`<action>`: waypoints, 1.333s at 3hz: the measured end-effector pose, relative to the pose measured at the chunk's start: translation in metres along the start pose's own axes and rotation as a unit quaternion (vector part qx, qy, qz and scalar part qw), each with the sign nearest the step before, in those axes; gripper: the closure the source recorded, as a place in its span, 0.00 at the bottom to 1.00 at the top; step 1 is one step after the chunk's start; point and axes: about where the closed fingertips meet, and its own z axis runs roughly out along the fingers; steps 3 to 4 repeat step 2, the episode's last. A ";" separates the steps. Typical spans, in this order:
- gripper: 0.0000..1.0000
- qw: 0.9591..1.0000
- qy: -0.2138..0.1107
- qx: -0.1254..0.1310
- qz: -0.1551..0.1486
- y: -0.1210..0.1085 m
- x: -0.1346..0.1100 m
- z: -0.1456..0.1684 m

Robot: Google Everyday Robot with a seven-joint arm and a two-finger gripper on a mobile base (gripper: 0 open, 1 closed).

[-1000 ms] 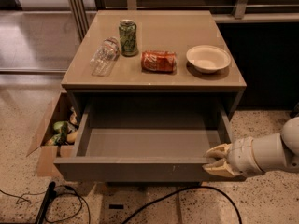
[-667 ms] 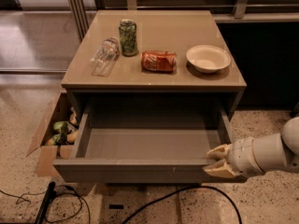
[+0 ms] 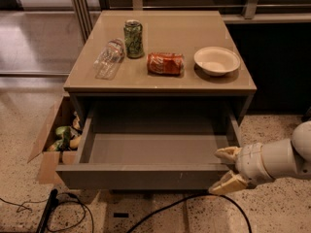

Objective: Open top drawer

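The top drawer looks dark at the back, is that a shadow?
Yes: in the camera view the tabletop shades the back of the top drawer, while its floor nearer the front is lit; the shiny room floor at top left shows pale glare; the end effector at the drawer's front right corner is brightly lit.

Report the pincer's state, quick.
Pincer: at the right front corner of the pulled-out top drawer; it is wide open.
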 end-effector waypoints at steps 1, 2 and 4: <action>0.00 1.000 0.000 0.000 0.000 0.000 0.000 0.000; 0.00 1.000 0.000 0.000 0.000 0.000 0.000 0.000; 0.00 1.000 0.000 0.000 0.000 0.000 0.000 0.000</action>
